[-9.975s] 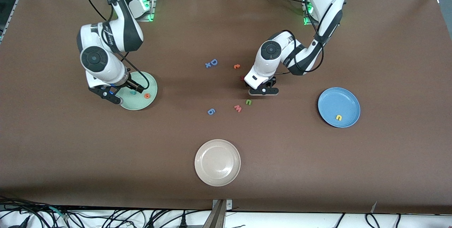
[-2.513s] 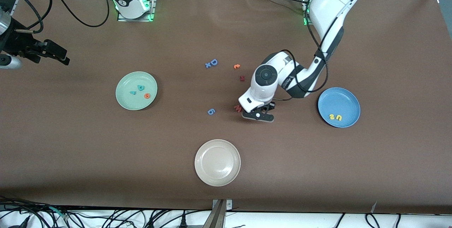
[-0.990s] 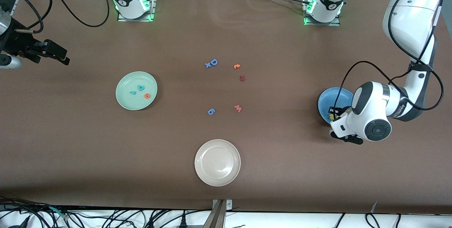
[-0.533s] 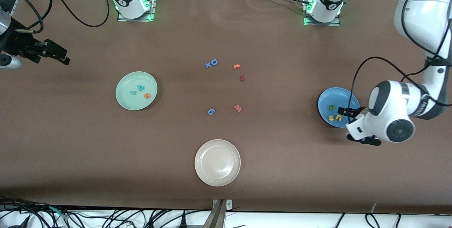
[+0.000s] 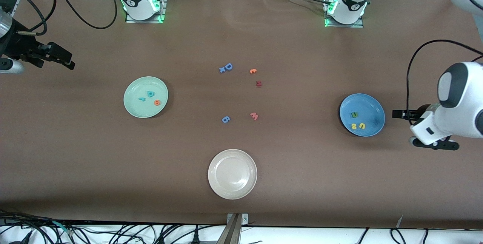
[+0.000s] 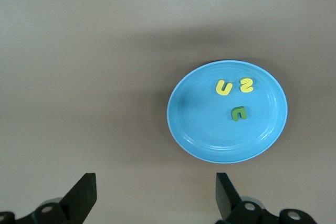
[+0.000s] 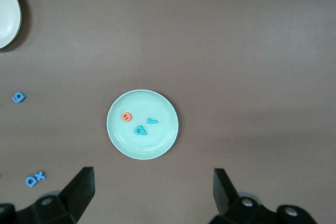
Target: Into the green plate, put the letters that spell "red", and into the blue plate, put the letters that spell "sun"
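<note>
1. I see the green n [image 5: 353,115] now lying in the blue plate [image 5: 371,104], at about 11 o'clock from the yellow s [image 5: 354,126] and yellow u [image 5: 362,125]; earlier it was not there
2. With the teal r [image 5: 142,99], teal d [image 5: 150,93] and orange e [image 5: 157,102] in the green plate [image 5: 134,108], I judge both words done
3. My left gripper [image 5: 401,114] has pulled off at the plate's 3 o'clock, fingers wide, empty; my right gripper [image 5: 60,59] waits raised toward its end, open, empty

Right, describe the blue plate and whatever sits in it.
The blue plate is round, medium blue and glossy, with a shallow raised rim, lying flat on the brown table toward the left arm's end. Three small foam letters rest in it: a green n, and nearer the front camera a yellow s beside a yellow u. No gripper touches it; the left gripper is open, up and off to one side.
</note>
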### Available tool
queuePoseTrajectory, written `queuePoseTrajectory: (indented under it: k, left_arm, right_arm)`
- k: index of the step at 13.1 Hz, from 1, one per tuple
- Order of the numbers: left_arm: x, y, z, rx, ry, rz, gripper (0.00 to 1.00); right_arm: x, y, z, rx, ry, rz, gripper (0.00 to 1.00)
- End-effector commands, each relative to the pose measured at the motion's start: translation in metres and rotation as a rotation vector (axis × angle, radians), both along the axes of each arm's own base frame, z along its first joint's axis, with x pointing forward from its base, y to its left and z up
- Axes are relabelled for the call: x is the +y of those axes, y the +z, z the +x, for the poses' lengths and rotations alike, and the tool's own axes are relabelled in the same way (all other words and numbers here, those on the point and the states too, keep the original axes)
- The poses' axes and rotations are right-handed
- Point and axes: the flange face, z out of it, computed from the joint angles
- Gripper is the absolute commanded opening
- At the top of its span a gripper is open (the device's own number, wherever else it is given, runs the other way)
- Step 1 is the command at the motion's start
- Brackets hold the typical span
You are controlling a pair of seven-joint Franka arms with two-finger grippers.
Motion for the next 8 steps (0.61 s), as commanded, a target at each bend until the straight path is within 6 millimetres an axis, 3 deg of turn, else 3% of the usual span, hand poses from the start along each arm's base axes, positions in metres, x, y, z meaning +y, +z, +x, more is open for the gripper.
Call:
queuePoseTrajectory:
  k: [1,4,6,8]
  left_arm:
    - [-0.004,0.031,-0.013,0.015,-0.028,0.036,1.00]
    - [-0.031,0.065,-0.022,-0.024,-0.062,0.053,1.00]
    - [-0.062,0.093,-0.043,-0.050,-0.090,0.101,1.00]
    - [-0.068,0.121,-0.055,-0.095,-0.045,0.072,1.00]
  right_arm:
    - [0.001,0.007,-0.001,0.001,-0.001,-0.014,1.00]
    - [0.001,0.007,-0.002,0.003,-0.001,-0.014,1.00]
    - [0.002,0.007,-0.002,0.003,0.002,-0.014,1.00]
    - [0.004,0.008,-0.001,0.000,0.005,-0.014,1.00]
